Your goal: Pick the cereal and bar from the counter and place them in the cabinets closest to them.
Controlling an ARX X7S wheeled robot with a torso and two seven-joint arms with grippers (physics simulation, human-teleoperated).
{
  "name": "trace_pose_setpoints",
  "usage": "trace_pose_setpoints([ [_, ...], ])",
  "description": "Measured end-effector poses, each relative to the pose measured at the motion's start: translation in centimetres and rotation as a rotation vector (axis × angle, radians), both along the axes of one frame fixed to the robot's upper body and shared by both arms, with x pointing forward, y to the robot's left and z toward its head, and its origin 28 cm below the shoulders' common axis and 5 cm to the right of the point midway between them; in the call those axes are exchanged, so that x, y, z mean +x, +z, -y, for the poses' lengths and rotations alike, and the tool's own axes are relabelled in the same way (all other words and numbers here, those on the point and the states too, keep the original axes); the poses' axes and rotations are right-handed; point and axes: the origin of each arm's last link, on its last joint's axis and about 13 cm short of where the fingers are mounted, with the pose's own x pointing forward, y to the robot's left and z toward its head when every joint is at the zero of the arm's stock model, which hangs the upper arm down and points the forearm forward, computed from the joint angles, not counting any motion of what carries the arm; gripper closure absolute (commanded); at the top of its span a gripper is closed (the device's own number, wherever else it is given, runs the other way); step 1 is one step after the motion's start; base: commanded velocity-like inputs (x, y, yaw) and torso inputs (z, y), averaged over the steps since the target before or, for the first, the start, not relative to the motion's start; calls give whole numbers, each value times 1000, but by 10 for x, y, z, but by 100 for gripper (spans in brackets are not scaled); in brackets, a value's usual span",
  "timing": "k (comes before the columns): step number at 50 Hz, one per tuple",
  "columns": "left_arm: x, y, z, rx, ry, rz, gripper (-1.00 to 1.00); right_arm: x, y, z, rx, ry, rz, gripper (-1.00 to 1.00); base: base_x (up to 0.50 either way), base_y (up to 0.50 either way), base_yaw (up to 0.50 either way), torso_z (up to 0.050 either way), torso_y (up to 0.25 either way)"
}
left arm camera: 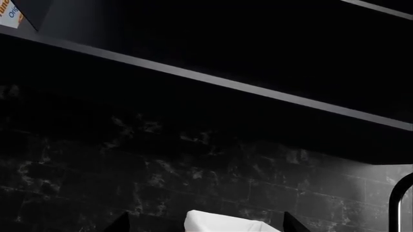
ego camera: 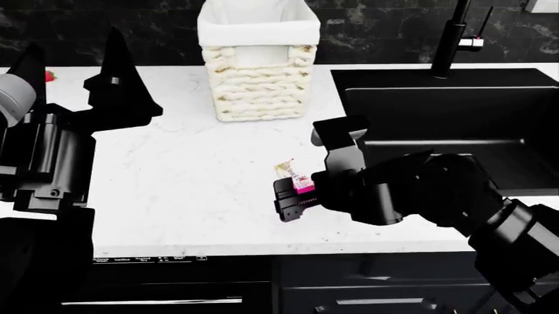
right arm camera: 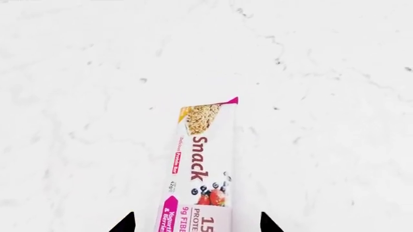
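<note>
The bar (right arm camera: 200,164) lies flat on the white counter (ego camera: 192,183), its cream end pointing away from my right wrist camera; it also shows in the head view (ego camera: 292,175). My right gripper (right arm camera: 197,224) is open and low over the bar's pink end, a fingertip on each side with a gap to the wrapper; it shows in the head view too (ego camera: 306,184). My left gripper (ego camera: 72,49) is open, empty and raised at the left, pointing at the dark backsplash. A white printed box corner (left arm camera: 9,14) shows on the cabinet shelf; I cannot tell if it is the cereal.
A white woven basket (ego camera: 258,65) stands at the back of the counter, its rim also in the left wrist view (left arm camera: 226,223). A black sink (ego camera: 454,118) and faucet (ego camera: 450,39) are at the right. A small red thing (ego camera: 50,75) lies far left. A dark cabinet underside (left arm camera: 213,79) is overhead.
</note>
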Motion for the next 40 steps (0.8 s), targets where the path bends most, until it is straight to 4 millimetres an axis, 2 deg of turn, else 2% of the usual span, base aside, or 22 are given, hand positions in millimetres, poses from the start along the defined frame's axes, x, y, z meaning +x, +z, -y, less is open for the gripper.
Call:
trace_pose_setpoints([
  [1,0,0,0,0,0,0,-100,0,0,0,0,-1,1,100,0,0,0,0,0],
  [28,0,0,-1,-3,0,-1,-100,0,-4,3,-48,-7,47,100,1,1,1,-1,0],
  [40,1,-1,-1,-5,3,-5,-100,-15,15,7,-9,5,174,100,0,0,0,0,0],
])
